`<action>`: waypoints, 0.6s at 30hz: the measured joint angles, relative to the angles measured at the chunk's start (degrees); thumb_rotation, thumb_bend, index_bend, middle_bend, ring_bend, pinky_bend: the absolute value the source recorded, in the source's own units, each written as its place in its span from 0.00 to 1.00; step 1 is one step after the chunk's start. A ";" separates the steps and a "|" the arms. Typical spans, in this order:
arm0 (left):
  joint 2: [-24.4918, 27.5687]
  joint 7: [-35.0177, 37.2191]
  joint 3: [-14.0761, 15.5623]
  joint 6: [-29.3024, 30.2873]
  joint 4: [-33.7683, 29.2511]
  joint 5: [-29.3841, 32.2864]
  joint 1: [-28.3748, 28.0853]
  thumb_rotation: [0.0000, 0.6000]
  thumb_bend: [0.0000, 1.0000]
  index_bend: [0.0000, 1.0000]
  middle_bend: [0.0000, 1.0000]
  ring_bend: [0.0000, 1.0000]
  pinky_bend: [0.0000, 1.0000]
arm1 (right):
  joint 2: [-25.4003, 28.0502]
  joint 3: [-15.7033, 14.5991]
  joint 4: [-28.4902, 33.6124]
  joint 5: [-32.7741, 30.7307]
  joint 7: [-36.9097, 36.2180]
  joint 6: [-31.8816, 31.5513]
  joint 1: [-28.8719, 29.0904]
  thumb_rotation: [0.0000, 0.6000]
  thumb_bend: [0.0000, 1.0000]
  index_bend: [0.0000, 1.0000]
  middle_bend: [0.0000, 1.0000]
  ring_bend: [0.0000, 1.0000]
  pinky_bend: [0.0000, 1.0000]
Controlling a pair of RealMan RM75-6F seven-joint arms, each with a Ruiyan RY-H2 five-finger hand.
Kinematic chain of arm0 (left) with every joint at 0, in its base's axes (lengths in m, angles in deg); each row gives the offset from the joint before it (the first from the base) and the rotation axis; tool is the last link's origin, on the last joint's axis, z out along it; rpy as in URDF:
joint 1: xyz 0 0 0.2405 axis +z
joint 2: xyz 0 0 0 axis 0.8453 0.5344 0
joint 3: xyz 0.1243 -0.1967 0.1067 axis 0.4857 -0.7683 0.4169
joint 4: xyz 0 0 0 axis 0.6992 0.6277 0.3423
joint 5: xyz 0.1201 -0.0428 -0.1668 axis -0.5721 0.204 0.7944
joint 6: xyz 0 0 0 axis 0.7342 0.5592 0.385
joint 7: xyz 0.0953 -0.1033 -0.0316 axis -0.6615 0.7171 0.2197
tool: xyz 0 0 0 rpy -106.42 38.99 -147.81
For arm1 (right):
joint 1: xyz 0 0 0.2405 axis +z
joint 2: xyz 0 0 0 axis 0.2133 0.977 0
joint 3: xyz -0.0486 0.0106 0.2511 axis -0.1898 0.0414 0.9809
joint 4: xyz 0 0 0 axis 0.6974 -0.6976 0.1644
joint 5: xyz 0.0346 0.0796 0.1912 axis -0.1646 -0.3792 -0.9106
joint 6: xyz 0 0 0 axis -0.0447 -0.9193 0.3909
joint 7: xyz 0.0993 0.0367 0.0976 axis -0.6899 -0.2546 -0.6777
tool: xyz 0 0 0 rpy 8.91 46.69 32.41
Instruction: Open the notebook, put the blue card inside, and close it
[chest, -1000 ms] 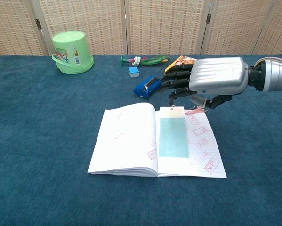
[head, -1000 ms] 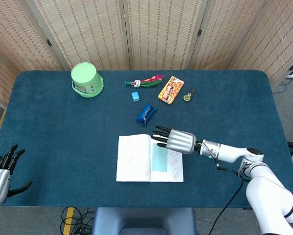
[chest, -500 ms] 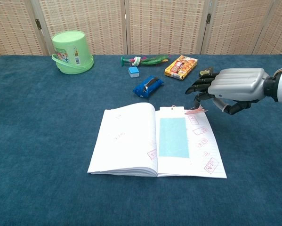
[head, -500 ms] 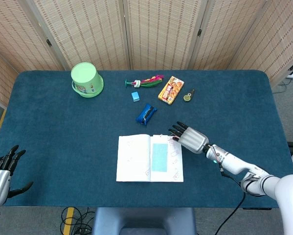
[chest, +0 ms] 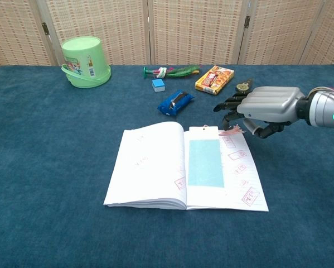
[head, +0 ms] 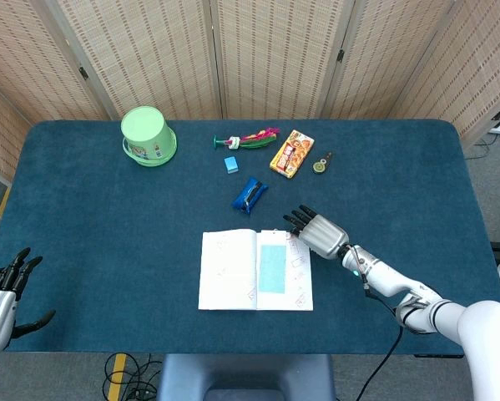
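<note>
Your left hand (head: 1, 301) sits empty, fingers apart, well left of the notebook (chest: 155, 167). Behind the notebook lie a green bucket (chest: 86, 61), blue packet (chest: 175, 102) and snack box (chest: 214, 78). The blue card (chest: 205, 162) rests on the notebook's right page; your right hand (chest: 261, 109) hovers empty, fingers spread, beyond that page's far right corner.

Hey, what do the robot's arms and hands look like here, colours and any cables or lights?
Right hand: silver ridged metal back, black fingers; silver wrist with a green light; glossy white arm with a thin black cable alongside. Left hand: same silver back and black fingers; its arm is out of frame.
</note>
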 measured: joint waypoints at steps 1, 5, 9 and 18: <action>-0.02 0.00 0.00 -0.04 0.03 0.04 -0.01 1.00 0.17 0.14 0.06 0.18 0.21 | -0.38 0.13 -0.43 0.12 -0.09 0.06 0.03 1.00 0.89 0.29 0.02 0.00 0.00; -0.14 0.10 -0.05 -0.25 0.27 0.27 -0.07 1.00 0.17 0.14 0.06 0.18 0.21 | -1.52 0.56 -1.77 0.42 -0.52 0.31 0.15 1.00 0.89 0.29 0.02 0.00 0.00; -0.20 0.14 -0.07 -0.36 0.41 0.42 -0.09 1.00 0.17 0.14 0.06 0.18 0.21 | -2.64 0.99 -3.09 0.74 -1.07 0.56 0.44 1.00 0.89 0.29 0.02 0.00 0.00; -0.28 0.27 -0.02 -0.50 0.77 0.84 0.07 1.00 0.17 0.14 0.06 0.18 0.21 | -4.43 1.50 -5.23 1.64 -1.96 1.20 1.26 1.00 0.88 0.29 0.02 0.00 0.00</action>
